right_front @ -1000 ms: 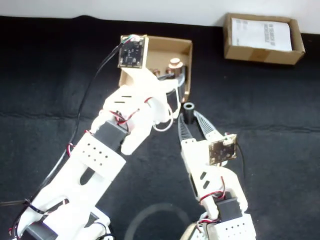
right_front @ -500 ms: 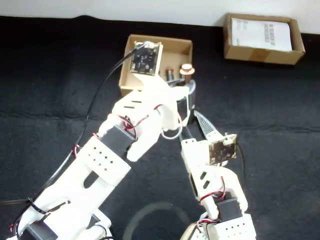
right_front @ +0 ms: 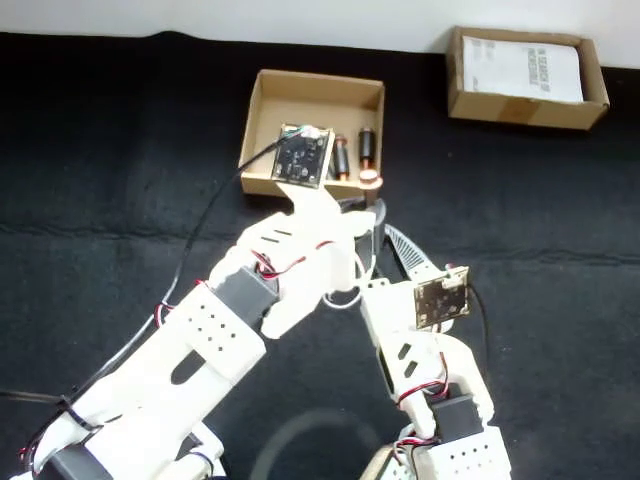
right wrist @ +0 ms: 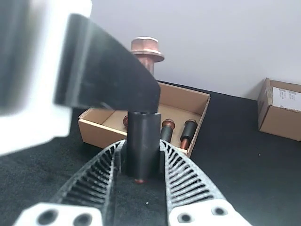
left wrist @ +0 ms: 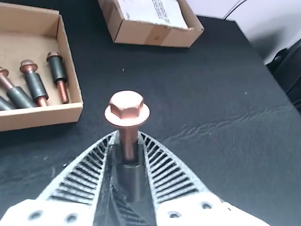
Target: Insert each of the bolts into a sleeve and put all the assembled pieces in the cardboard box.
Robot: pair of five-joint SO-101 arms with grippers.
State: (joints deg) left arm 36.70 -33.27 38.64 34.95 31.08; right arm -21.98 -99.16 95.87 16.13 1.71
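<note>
My left gripper [left wrist: 128,140] is shut on the shank of a copper bolt [left wrist: 128,110] just under its hex head. The bolt [right wrist: 147,48] stands upright, its lower end going into the top of a black sleeve [right wrist: 142,141]. My right gripper [right wrist: 142,149] is shut on that sleeve from the near side. In the high view the bolt head [right_front: 369,178] sits just in front of the cardboard box [right_front: 258,130], with the left gripper [right_front: 368,207] above the right gripper [right_front: 379,240]. Assembled pieces [left wrist: 59,77] lie in the box [left wrist: 37,117].
A second cardboard box [right_front: 520,108] with a printed sheet stands at the back right, also seen ahead in the left wrist view [left wrist: 150,34]. Black cloth [right_front: 540,260] covers the table. The two arms meet close together in front of the first box [right wrist: 99,133].
My left arm has carried the bolt from over the cardboard box toward the near side and onto the sleeve, whose open top is now covered. The right gripper has barely moved.
</note>
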